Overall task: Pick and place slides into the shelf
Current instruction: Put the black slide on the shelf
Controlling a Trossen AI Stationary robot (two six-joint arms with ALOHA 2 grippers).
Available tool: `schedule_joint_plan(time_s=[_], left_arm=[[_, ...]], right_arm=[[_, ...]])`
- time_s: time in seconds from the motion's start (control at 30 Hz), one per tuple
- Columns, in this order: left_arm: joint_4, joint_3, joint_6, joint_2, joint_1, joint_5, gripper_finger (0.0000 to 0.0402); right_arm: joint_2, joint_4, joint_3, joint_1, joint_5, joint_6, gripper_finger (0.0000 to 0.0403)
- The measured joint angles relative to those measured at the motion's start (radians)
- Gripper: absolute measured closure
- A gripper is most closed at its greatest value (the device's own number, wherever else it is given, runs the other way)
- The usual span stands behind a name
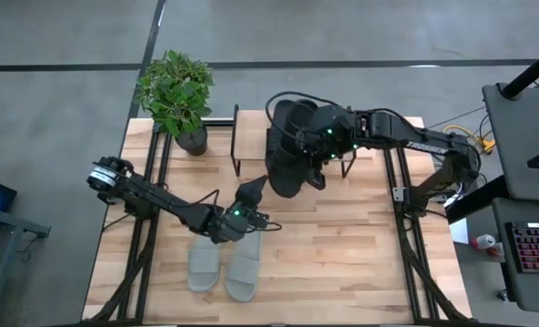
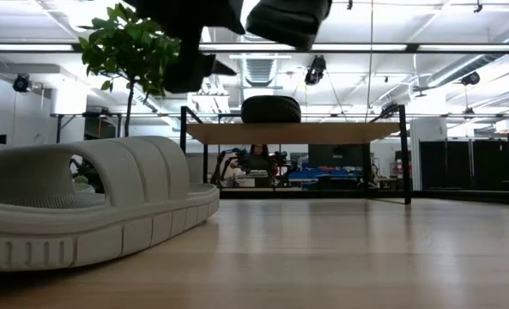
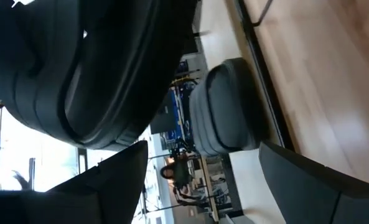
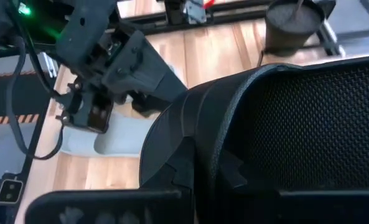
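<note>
Right gripper is what I'm watching: its fingers are clamped on a black slide, which hangs in the air in front of the shelf. Behind that claw, the second black slide sits on top of the shelf's plank; from table height I see it perched there, upright. Off to the claw's left and nearer me, my left gripper hovers with its fingers spread wide and nothing between them. Just below and beside that one, the two pale slides lie side by side on the table, soles down. The table is light wooden planking, bare around the claw. A potted plant stands at the far left corner, beside the shelf. Beyond the table I see a large room with ceiling lights, ducting and dark screens, and a person seated far back.
</note>
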State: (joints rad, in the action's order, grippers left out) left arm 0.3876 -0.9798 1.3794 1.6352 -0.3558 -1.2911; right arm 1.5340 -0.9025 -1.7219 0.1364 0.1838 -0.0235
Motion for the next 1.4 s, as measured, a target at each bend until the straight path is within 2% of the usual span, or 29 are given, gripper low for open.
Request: schedule_joint_plan(time_s=[0.37, 0.53, 0.8, 0.93, 1.07, 1.2, 1.4], left_arm=[[0.051, -0.016, 0.041, -0.006, 0.001, 0.013, 0.0111], [0.050, -0.020, 0.064, -0.017, 0.000, 0.027, 0.0111], [0.053, -0.080, 0.161, -0.066, 0.028, 0.054, 0.0111], [0.056, -0.113, 0.210, -0.101, 0.054, 0.078, 0.0111], [0.061, -0.136, 0.277, -0.120, 0.093, 0.103, 0.0111], [0.184, -0.137, 0.434, -0.120, 0.135, 0.163, 0.0111], [0.429, -0.127, 0.674, -0.111, 0.185, 0.264, 0.0111]], right_arm=[[0.058, -0.101, -0.154, 0.026, 0.004, 0.047, 0.0390], [0.055, -0.133, -0.177, 0.064, -0.069, 0.058, 0.0390], [0.054, -0.130, -0.186, 0.139, -0.038, 0.078, 0.0390], [0.054, -0.130, -0.226, 0.182, 0.049, 0.084, 0.0390], [0.052, -0.128, -0.282, 0.213, 0.078, 0.085, 0.0390], [0.053, -0.133, -0.333, 0.241, 0.140, 0.083, 0.0390], [0.053, -0.139, -0.405, 0.256, 0.165, 0.077, 0.0390]])
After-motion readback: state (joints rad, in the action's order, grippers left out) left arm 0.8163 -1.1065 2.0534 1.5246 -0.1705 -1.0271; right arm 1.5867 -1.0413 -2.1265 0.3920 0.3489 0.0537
